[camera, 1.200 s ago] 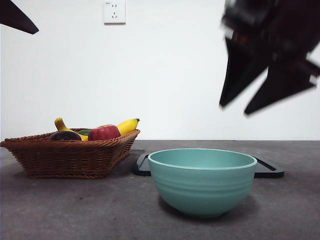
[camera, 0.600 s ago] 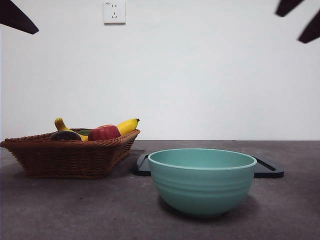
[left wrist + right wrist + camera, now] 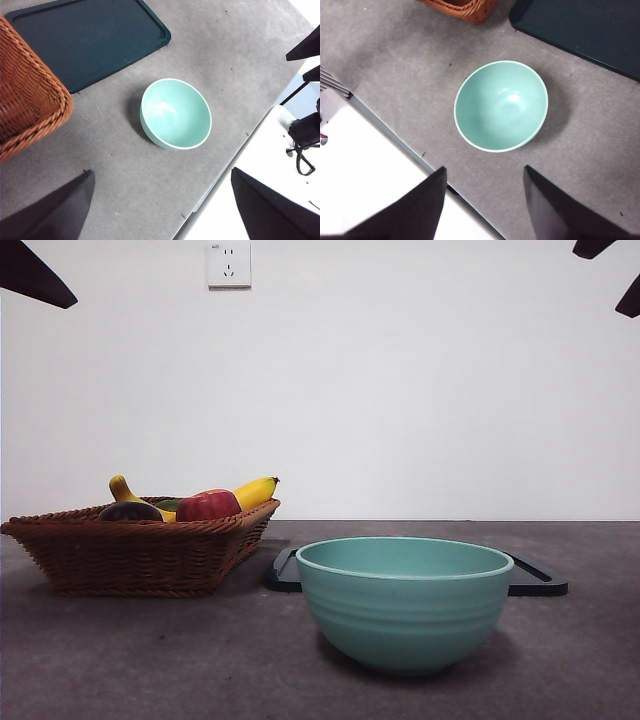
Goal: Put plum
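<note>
The plum (image 3: 130, 511) is a dark, almost black fruit lying at the left of the wicker basket (image 3: 140, 555), beside a red apple-like fruit (image 3: 208, 505) and two bananas (image 3: 255, 490). The teal bowl (image 3: 404, 600) stands empty in front; both wrist views look down into the bowl (image 3: 175, 113) (image 3: 501, 105). My left gripper (image 3: 162, 172) is open and high above the table, holding nothing. My right gripper (image 3: 484, 168) is also open and empty, high over the table to the right of the bowl. In the front view they show only as black tips at the top left (image 3: 35, 278) and top right (image 3: 603, 280).
A dark flat tray (image 3: 535, 580) lies behind the bowl, next to the basket (image 3: 25, 105). The grey table's edge (image 3: 395, 135) runs close to the bowl on the near side. A wall socket (image 3: 229, 264) is on the white wall.
The right arm, which hung large and dark above the bowl's right side, has risen out to the top right corner. Basket, fruit and bowl have not moved.
</note>
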Action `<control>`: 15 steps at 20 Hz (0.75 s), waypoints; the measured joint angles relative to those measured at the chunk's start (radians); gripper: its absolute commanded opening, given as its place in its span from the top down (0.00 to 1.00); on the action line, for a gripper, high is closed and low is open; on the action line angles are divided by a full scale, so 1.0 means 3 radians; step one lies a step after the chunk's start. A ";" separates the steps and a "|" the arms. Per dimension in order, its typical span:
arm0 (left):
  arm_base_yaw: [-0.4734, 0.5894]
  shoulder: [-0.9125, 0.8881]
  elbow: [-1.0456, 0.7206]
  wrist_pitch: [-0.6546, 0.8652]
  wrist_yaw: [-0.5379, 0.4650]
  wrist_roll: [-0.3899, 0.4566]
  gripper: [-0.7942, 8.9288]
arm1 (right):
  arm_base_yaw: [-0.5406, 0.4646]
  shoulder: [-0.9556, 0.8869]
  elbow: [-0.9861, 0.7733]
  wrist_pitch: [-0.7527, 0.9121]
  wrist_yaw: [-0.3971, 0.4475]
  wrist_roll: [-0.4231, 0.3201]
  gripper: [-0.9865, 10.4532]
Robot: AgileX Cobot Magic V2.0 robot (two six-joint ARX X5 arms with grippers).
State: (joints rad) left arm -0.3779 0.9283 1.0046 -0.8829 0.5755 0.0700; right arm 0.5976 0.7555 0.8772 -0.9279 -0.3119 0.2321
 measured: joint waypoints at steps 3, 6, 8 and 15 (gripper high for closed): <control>0.0000 0.0000 0.0000 0.0000 0.0000 0.0010 0.79 | 0.0000 -0.0001 0.0000 -0.0001 0.0000 0.0000 0.79; 0.0000 0.0000 0.0000 0.0000 0.0000 0.0010 0.91 | 0.0000 0.0000 0.0000 0.0000 0.0000 -0.0010 0.91; 0.0000 0.0000 0.0000 0.0000 0.0000 0.0010 0.91 | 0.0000 0.0000 0.0000 0.0000 0.0000 -0.0052 0.91; 0.0000 0.0000 0.0000 0.0000 0.0000 0.0010 0.91 | 0.0000 -0.0001 0.0000 0.0000 0.0001 -0.0064 0.91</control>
State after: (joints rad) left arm -0.3779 0.9283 1.0046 -0.8829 0.5755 0.0731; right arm 0.5976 0.7551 0.8772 -0.9279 -0.3115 0.2131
